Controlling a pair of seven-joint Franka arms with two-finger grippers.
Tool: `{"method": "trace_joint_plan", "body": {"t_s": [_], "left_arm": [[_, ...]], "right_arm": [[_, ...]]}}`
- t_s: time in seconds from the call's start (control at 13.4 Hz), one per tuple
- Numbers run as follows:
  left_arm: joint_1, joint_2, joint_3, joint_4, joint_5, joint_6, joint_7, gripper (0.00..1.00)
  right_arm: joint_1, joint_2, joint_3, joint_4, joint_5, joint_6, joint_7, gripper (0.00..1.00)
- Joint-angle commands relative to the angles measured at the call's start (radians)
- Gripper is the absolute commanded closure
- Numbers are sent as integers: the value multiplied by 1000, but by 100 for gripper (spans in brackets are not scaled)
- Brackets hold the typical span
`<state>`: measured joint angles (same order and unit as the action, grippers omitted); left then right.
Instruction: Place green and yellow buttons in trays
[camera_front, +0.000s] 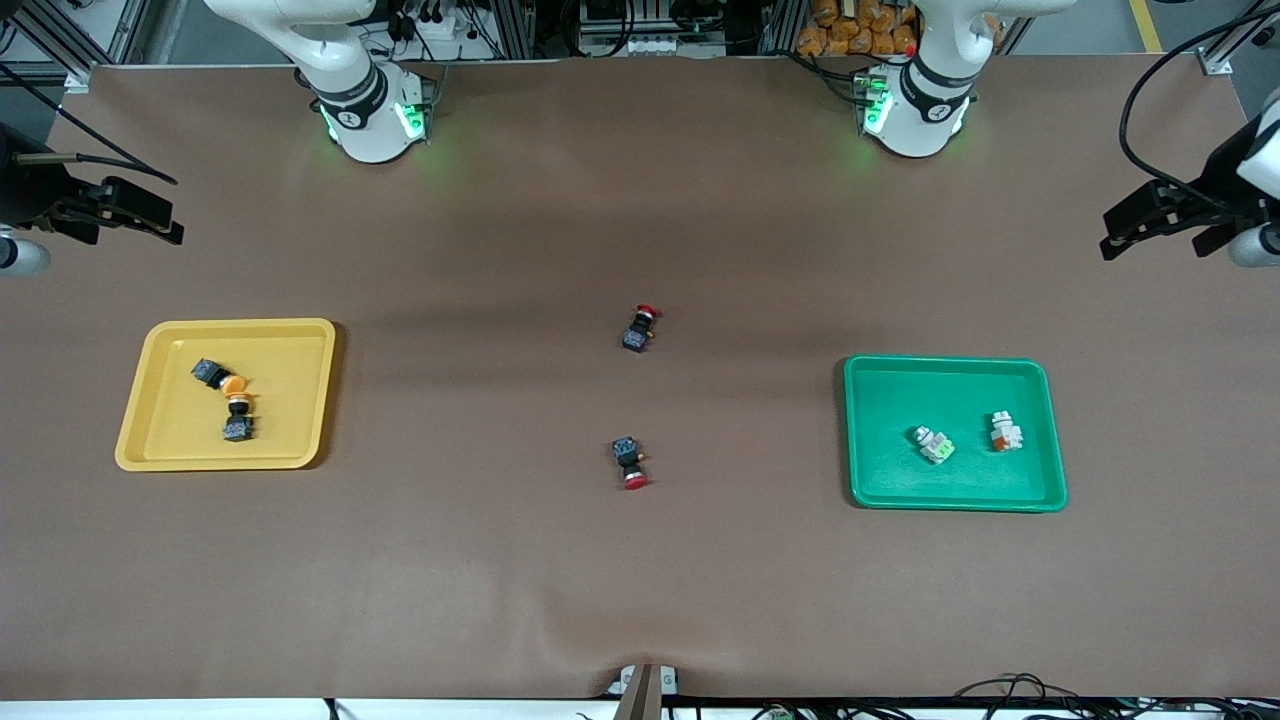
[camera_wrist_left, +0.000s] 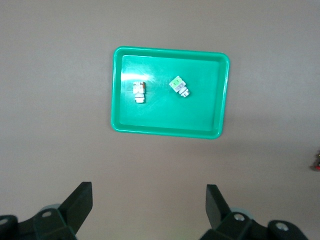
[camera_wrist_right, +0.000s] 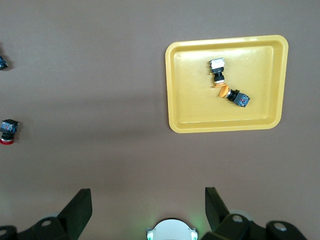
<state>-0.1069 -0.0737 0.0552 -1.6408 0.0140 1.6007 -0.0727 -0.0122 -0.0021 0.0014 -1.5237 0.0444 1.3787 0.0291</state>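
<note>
Yellow tray (camera_front: 150, 420) holding two yellow-capped buttons (camera_front: 228, 400) (caps touching), both tools open

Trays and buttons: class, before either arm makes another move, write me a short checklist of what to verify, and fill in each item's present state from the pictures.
1. Two orange-capped buttons lie inside the yellow tray: ok.
2. Two whitish buttons lie inside the green tray: ok.
3. Two red-capped switches remain on the table between the trays, outside both: ok.
4. Left gripper open, holding nothing, high over the table by the green tray: ok.
5. Right gripper open, holding nothing, high over the table by the yellow tray: ok.
</note>
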Motion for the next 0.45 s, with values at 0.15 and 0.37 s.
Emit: {"method": "trace_joint_plan", "body": {"t_s": [0.15, 0.37], "left_arm": [[6, -14, -18, -2, -14, -15, 18, 0], [1, -6, -20, 12, -15, -15, 18, 0]], "right_arm": [[15, -4, -8, 11, -20, 0, 15, 0], [14, -4, -8, 11, -20, 9, 15, 0]]}}
